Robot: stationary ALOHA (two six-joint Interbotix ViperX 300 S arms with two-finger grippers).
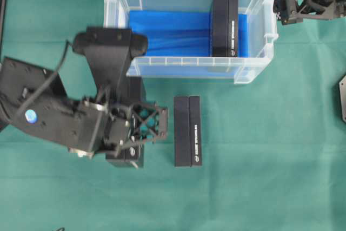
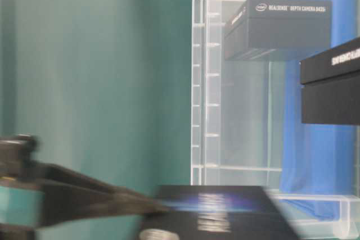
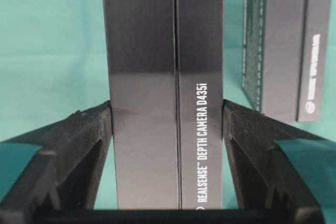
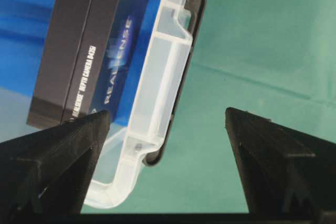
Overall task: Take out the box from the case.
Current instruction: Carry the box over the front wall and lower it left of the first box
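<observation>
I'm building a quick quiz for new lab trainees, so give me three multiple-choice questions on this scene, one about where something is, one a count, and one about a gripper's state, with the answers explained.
1. Where in the case does the remaining box stand?
A. At the overhead view's right end
B. In the middle
C. At the overhead view's left end

2. How many black boxes show in all?
A. One
B. Two
C. Three

3. What is the left gripper doing?
A. Hanging open over bare cloth
B. Closed on a box
C. Reaching into the case

Answers:
1. A: the box stands on the blue lining close to that end wall.
2. C: one in the case, one free box on the cloth, and a held box.
3. B: in the left wrist view both fingers press that box's sides. The right gripper is open beside the case.
</observation>
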